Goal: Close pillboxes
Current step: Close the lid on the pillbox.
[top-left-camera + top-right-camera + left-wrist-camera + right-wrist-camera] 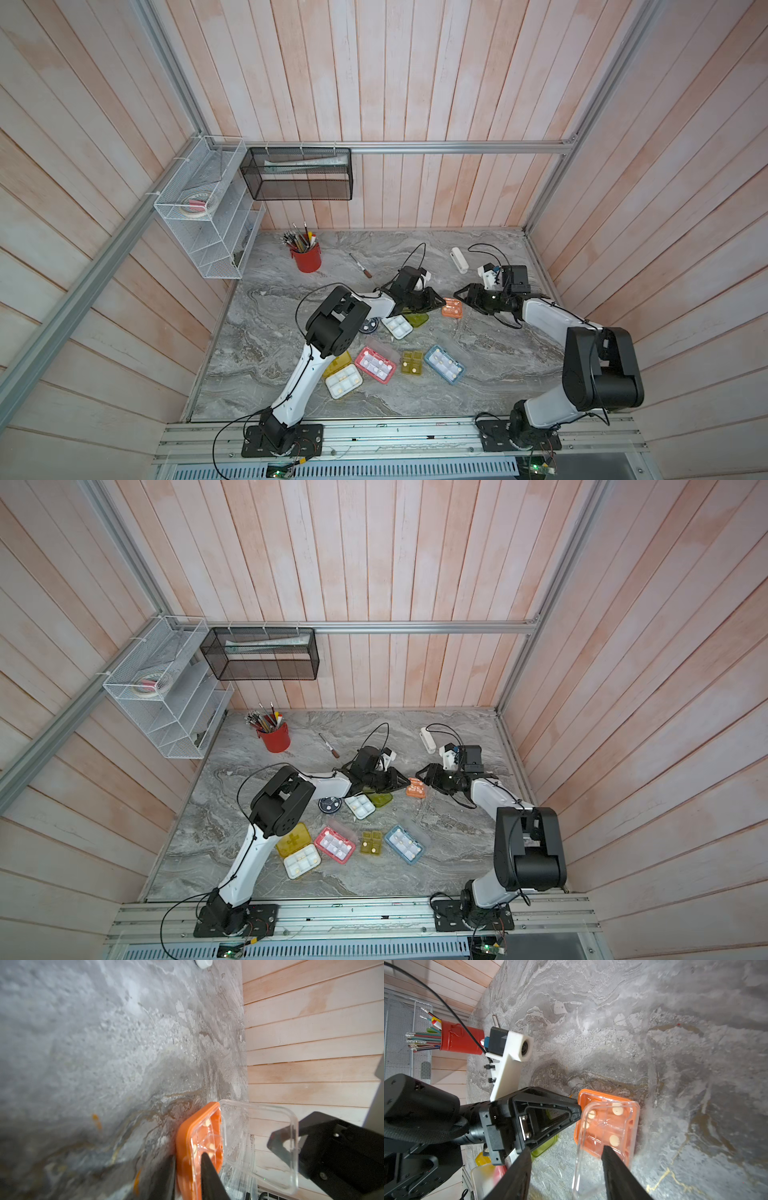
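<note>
**A:** Where is the orange pillbox (452, 308)?

**B:** On the counter (498, 374), right of the middle and nearer the back edge than the front, between the two claws. Its clear lid (588, 1167) stands half raised.

**A:** How will it handle?

**B:** Light, I'd judge: thin, stiff plastic that looks slick on the stone. A push on the lid alone would probably slide it. There are loose tablets inside, so it should stay level. I'd hold the base wall and press the lid's free edge.

**A:** And the claws?

**B:** The left gripper (189, 1155) pinches the orange wall, one finger inside and one outside. The right gripper (566, 1148) is parted and clamps nothing; the lid's edge lies between its fingers.

**A:** The arms?

**B:** Both reach across the counter toward each other, elbows raised and forearms low over the stone
</note>
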Robot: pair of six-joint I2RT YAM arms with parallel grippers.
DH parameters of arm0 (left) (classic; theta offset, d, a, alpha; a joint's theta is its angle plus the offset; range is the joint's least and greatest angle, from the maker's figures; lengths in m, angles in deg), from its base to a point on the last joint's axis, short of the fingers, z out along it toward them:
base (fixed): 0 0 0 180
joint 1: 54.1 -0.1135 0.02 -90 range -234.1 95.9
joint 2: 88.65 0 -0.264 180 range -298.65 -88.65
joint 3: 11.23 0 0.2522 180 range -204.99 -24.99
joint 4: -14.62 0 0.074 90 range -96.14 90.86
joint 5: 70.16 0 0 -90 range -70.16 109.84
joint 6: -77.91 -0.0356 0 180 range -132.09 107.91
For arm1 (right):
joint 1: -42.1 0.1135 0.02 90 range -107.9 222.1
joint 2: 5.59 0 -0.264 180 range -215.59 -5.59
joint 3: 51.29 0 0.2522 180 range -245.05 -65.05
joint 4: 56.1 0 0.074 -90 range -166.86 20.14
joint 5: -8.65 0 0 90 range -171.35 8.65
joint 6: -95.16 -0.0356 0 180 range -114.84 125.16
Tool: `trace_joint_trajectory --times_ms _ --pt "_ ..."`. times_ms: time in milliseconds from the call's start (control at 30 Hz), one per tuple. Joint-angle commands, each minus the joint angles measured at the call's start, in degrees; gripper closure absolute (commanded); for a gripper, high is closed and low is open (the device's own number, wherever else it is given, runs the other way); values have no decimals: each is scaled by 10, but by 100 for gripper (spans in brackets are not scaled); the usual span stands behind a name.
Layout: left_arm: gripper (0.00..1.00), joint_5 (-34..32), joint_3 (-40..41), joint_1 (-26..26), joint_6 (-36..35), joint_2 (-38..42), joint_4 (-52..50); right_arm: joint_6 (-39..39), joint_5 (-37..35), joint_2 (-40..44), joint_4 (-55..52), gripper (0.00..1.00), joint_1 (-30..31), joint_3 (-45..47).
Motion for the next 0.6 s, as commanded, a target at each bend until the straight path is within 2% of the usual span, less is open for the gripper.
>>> trace_joint_trajectory --times_ms 0,567 --pt "77 4 -12 7 2 -18 -3 -11 21 -14 16 44 11 -7" --pt "77 8 -14 7 2 -15 -8 -22 33 -52 42 44 20 -12"
